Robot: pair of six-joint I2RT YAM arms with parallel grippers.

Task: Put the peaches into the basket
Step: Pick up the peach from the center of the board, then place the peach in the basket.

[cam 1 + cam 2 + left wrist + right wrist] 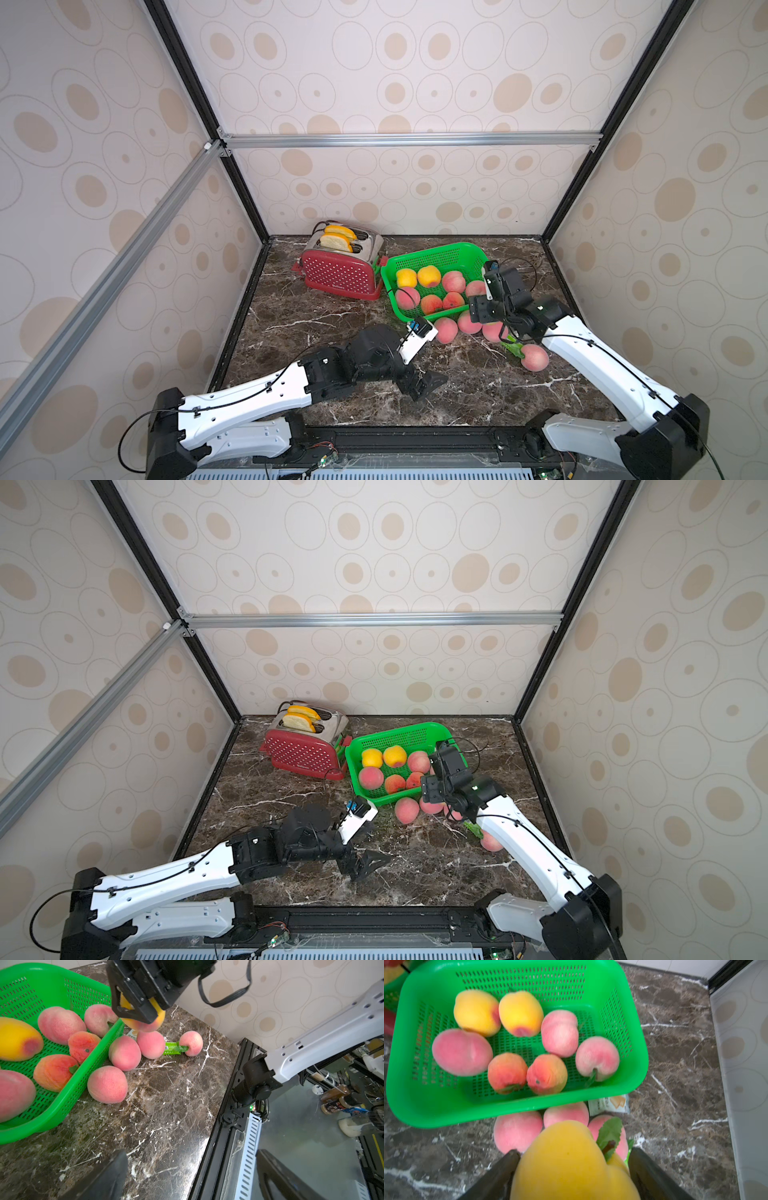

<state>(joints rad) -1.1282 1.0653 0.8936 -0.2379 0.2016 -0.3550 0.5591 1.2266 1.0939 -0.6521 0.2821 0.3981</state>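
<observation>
Right gripper [573,1152] grips a round yellow peach with a green leaf at its stem [560,1172]. One dark finger presses each flank, and the jaws are closed only as far as the fruit's width. The fruit hangs in the air just outside the bright green rectangular plastic basket with perforated walls [436,257], on the long side facing the robot. Below it, a row of three round pink peaches [469,322] lies on the dark veined marble tabletop [332,332], just beside that side. A fourth pink peach [535,357] lies farther out from the same side, touching a green strip [513,347] (leaf or wrapper, hard to tell). A small pale snack packet [609,1103] shows just past the basket's rim near the row.

Seven fruits lie inside the basket. Two yellow peaches [476,1012] sit side by side toward the far wall, with three pink ones [559,1032] around the middle. Two orange-red ones [507,1072] touch each other by the near wall.

Left gripper [428,384] is over bare marble, well apart from the basket's near side, jaws spread wide and holding nothing. A red dotted toaster with a shiny metal top [340,274], with two yellow-crusted bread slices [336,241] in its slots, stands just beside the basket's short side farthest from the right arm.
</observation>
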